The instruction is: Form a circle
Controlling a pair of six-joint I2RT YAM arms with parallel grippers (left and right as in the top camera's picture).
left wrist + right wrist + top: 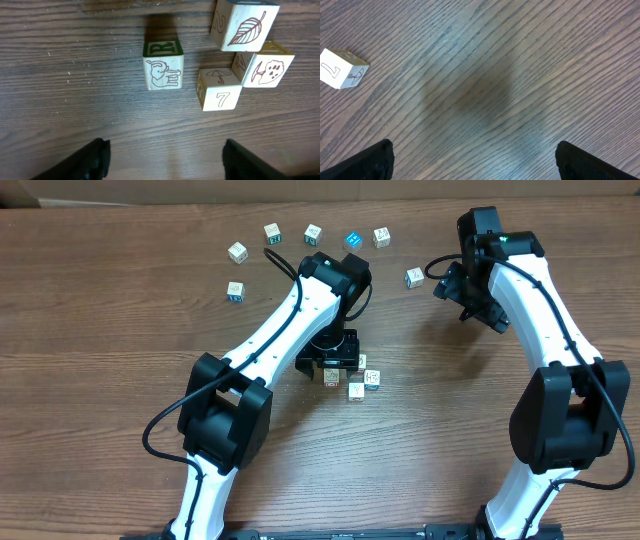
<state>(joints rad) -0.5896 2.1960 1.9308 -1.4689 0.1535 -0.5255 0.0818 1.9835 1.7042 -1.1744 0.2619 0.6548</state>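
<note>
left hand (165, 159): spread, empty, over table (75, 100). elephant cube (163, 70): near three clustered cubes (220, 92), not touching them. right hand (472, 160): spread, empty; lone cube (342, 67) off to one side.

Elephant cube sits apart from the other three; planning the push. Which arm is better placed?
Probably left: its open fingers face the elephant cube beside the cluster; the right fingers hover far off by a stray cube.

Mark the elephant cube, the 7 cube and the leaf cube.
elephant cube (162, 75), left wrist view, on the elephant face.
7 cube (221, 98), left wrist view, on the numbered face.
leaf cube (246, 26), left wrist view, on the leaf face.
</note>
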